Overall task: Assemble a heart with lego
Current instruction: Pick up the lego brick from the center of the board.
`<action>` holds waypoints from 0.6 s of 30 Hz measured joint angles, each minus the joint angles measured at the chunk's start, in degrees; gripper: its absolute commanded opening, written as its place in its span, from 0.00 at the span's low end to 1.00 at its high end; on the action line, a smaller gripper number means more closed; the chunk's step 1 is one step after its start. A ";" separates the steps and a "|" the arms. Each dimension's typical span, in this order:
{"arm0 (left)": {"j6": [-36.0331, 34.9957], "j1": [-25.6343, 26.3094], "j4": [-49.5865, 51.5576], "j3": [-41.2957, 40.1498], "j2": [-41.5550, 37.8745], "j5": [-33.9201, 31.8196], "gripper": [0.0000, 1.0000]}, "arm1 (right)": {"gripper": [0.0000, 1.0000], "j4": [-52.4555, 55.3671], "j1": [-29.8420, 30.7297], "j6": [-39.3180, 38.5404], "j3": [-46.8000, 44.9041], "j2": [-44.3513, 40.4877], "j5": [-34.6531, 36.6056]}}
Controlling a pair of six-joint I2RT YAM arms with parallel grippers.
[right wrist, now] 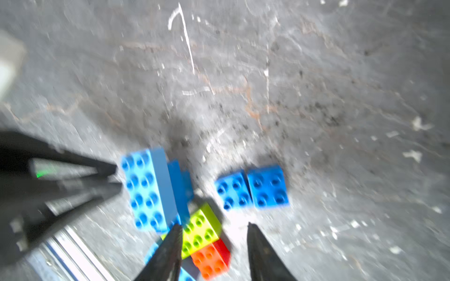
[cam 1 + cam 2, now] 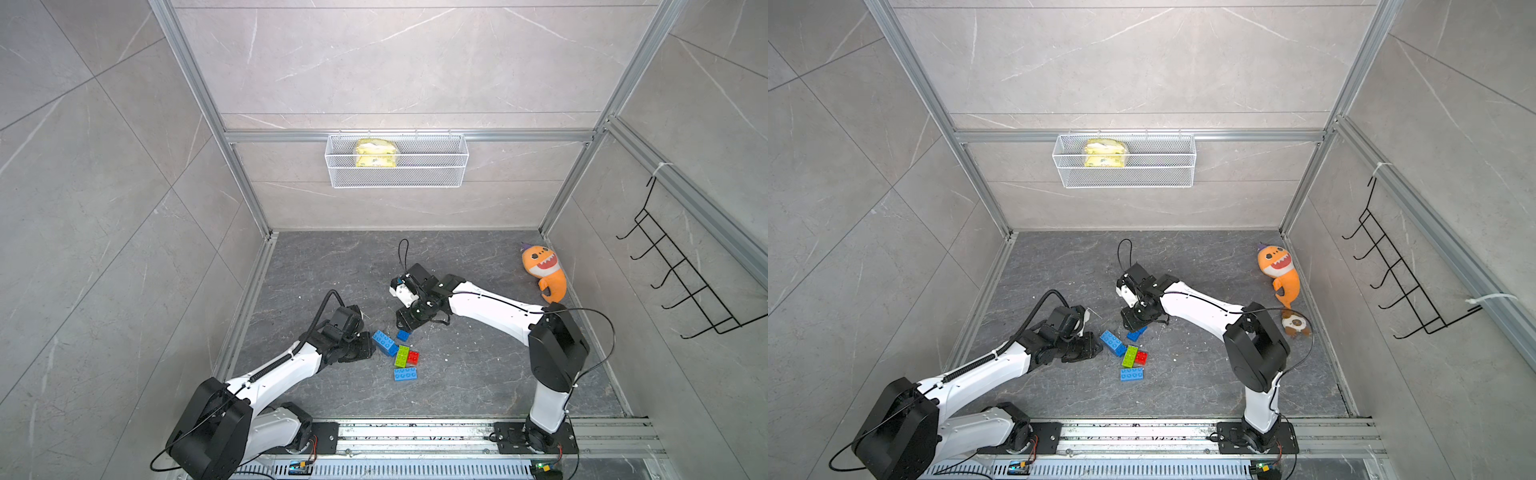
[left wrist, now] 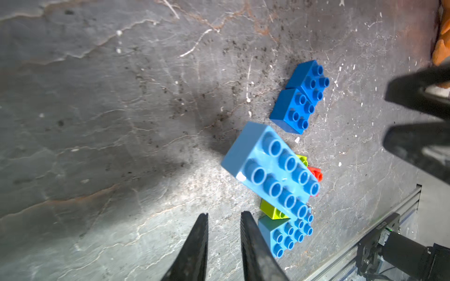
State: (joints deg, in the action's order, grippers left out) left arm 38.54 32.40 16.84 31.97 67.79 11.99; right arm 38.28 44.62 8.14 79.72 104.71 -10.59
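Note that both grippers are empty. The left gripper (image 3: 225, 214) has its fingers slightly apart, and the right gripper (image 1: 214, 225) has its fingers wider apart. A group of Lego bricks lies on the floor (image 2: 457, 374) near both grippers. Two dark blue bricks (image 3: 300, 97) lie just beside it.
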 measured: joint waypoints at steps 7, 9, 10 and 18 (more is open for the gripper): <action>1.88 -4.79 -1.42 -3.54 -2.73 0.26 0.36 | 0.59 -2.10 0.02 -8.11 -13.57 -7.17 0.92; 2.67 -6.80 -2.95 -4.61 -2.97 0.92 0.37 | 0.59 -2.14 0.04 -10.14 -14.82 -8.37 0.31; 3.04 -7.69 -3.67 -5.01 -2.97 1.57 0.37 | 0.59 -2.27 0.11 -11.23 -14.86 -8.57 0.07; 4.15 -9.86 -7.23 -5.09 -0.87 4.61 0.38 | 0.59 -3.15 4.63 -16.83 -13.00 -4.68 -0.02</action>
State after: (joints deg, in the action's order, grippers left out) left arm 42.70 22.55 9.61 26.87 66.92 16.60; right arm 35.14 49.25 -8.69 66.72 100.03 -10.61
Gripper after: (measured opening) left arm 0.379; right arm 0.591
